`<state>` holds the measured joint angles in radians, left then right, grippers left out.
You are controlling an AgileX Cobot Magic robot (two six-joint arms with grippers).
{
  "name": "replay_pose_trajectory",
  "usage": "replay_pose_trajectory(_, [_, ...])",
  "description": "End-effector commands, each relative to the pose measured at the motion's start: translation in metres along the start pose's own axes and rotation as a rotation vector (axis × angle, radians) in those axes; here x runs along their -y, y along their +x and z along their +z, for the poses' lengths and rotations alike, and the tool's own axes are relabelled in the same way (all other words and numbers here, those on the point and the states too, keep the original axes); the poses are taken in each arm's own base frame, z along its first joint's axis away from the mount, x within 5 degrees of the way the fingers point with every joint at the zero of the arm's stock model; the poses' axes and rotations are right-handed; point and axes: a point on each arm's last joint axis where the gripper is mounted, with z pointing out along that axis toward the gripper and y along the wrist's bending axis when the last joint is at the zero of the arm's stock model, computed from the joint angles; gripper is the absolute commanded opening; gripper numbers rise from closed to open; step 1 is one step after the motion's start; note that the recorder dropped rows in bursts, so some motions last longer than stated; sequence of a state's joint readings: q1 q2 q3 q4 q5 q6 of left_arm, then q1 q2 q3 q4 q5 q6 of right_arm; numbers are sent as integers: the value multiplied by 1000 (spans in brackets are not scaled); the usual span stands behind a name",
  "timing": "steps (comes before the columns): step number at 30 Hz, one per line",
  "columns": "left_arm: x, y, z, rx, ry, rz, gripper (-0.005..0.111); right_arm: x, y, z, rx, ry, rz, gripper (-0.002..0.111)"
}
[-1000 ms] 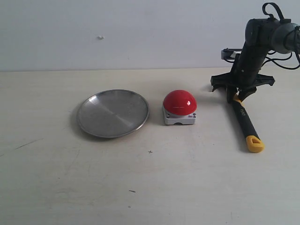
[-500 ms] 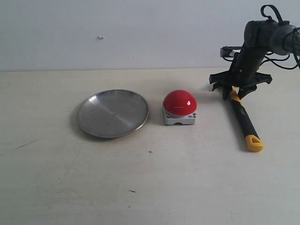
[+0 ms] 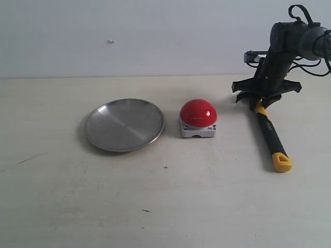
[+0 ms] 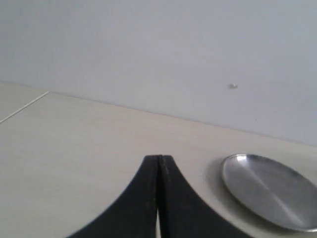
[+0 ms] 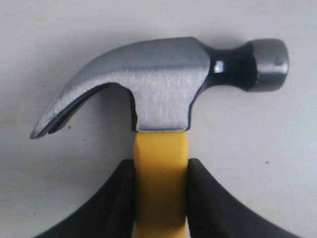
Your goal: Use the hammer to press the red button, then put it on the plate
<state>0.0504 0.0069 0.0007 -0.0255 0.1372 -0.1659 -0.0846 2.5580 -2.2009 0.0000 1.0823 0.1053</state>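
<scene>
The hammer (image 3: 269, 132) lies on the table at the right, its yellow loop toward the front. In the right wrist view its dark metal head (image 5: 163, 84) lies flat. My right gripper (image 3: 260, 105) stands over the handle just below the head. Both fingers press the yellow neck (image 5: 161, 168), so it is shut on the hammer. The red button (image 3: 198, 113) sits on its grey base at the table's middle, left of the hammer. The plate (image 3: 124, 124) lies left of the button. My left gripper (image 4: 159, 158) is shut and empty, with the plate (image 4: 267, 191) beside it; it is outside the exterior view.
A pale wall runs behind the table. The right arm and its cables (image 3: 305, 36) rise at the far right. Bare tabletop (image 3: 165, 206) stretches in front of the plate and the button.
The right gripper's fingers have just closed on the handle. The hammer's loop end has shifted slightly. The left gripper stayed shut.
</scene>
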Motion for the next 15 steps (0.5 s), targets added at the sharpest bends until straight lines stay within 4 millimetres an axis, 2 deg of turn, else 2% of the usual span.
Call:
replay_pose_trajectory(1, [1, -7, -1, 78, 23, -216, 0, -5, -8, -46, 77, -43, 12, 0])
replay_pose_trajectory(9, [4, -28, -5, 292, 122, -480, 0, -7, -12, -110, 179, -69, 6, 0])
replay_pose_trajectory(12, [6, -31, -4, 315, 165, -583, 0, -15, -10, -143, 223, -165, 12, 0])
replay_pose_trajectory(15, [26, -48, -6, 440, 409, -453, 0, -29, -4, -180, 267, -242, -18, 0])
